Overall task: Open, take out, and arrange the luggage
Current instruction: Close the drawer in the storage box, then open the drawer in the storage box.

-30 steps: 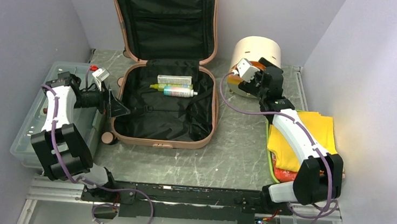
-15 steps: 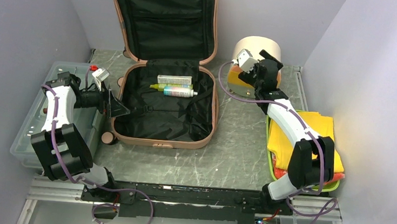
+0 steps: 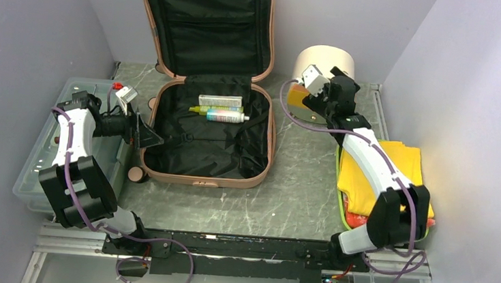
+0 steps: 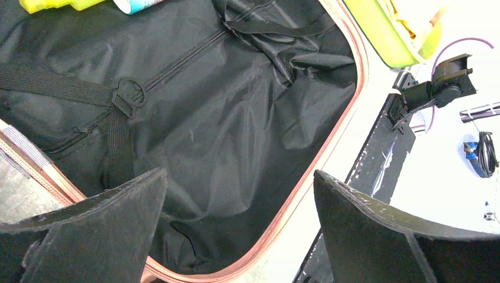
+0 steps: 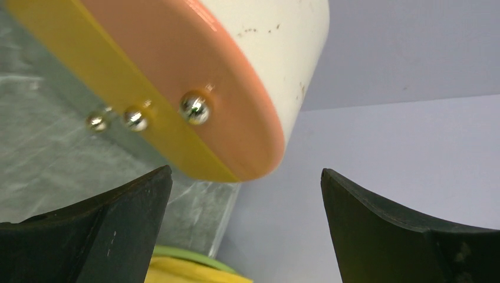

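Left gripper: jaws wide apart, nothing between them, over the left rim of the luggage. Right gripper: jaws apart and holding nothing, facing a round cream box at far right.

Luggage: one, mid-table, salmon-pink hard shell, black lining. It lies open, base flat, lid upright against the far wall. Opened out, the two halves run near to far; wheeled end faces left.

Inside, far part of base: three items, namely a flat pale packet, a yellow-green tube and a pastel tube.

One clear bin on the left. One lime tray on the right, with yellow cloth on it.
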Tool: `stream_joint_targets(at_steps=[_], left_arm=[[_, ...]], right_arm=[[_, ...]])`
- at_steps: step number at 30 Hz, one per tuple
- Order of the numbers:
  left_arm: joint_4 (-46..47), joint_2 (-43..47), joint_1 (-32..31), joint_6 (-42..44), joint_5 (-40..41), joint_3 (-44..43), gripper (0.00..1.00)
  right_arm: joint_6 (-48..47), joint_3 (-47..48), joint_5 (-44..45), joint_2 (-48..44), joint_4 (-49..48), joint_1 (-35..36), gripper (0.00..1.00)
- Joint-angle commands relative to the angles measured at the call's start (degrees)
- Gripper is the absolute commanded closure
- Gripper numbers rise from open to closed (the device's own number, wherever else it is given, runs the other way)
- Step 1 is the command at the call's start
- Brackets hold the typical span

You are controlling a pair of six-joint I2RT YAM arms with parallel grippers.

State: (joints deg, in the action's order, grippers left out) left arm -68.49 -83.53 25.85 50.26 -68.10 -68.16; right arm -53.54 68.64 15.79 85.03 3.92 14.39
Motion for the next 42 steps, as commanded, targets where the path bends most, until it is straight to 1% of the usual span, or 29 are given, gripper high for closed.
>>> stream_joint_targets(at_steps=[1,5,8,11,17,20,22,27,30,34,37,42], left_arm=[[-1.5,-0.3,0.4,1.5,-2.1,-1.2,0.01],[-2.1,-0.7,0.4,2.0,-2.5,-1.6,0.00],[-2.7,-0.7,0.4,2.4,-2.7,-1.7,0.01],[-2.7,-0.1,0.5,2.1,-2.5,-1.6,0.01],[-1.5,1.0,0.9,1.1,-2.3,-1.1,0.00],[-1.8,0.6,1.0,1.5,-2.5,-1.2,0.01],[-2.3,0.3,1.2,1.9,-2.6,-1.4,0.01],[-2.1,-0.1,1.4,2.0,-2.6,-1.2,0.00],[-2.3,-0.6,1.4,2.3,-2.6,-1.3,0.01],[-2.7,-0.9,1.4,2.8,-2.7,-1.4,0.01],[-2.6,-0.9,1.5,2.8,-2.6,-1.3,0.01],[-2.6,-1.1,1.5,2.9,-2.7,-1.3,0.01]], right_arm=[[10.8,2.1,-8.4,-8.7,11.6,-1.2,0.00],[27.5,2.9,-18.7,-11.5,16.5,-5.3,0.00],[36.6,2.8,-23.3,-10.8,17.1,-6.3,0.01],[44.1,0.7,-24.5,-9.6,14.1,-6.4,0.04],[55.3,-2.3,-21.4,-4.6,7.5,-6.4,0.12],[57.7,-2.9,-19.1,-1.8,4.1,-6.4,0.18],[58.4,-2.7,-17.9,0.1,2.8,-6.4,0.21],[59.2,-0.6,-16.1,5.3,1.9,-6.5,0.28],[59.2,-0.4,-16.0,7.0,-0.5,-6.5,0.33],[58.8,-0.6,-12.4,8.5,-3.6,-6.5,0.41],[58.5,-0.5,-11.6,9.4,-5.7,-6.5,0.43],[57.6,0.4,-11.1,10.6,-6.9,-6.4,0.44]])
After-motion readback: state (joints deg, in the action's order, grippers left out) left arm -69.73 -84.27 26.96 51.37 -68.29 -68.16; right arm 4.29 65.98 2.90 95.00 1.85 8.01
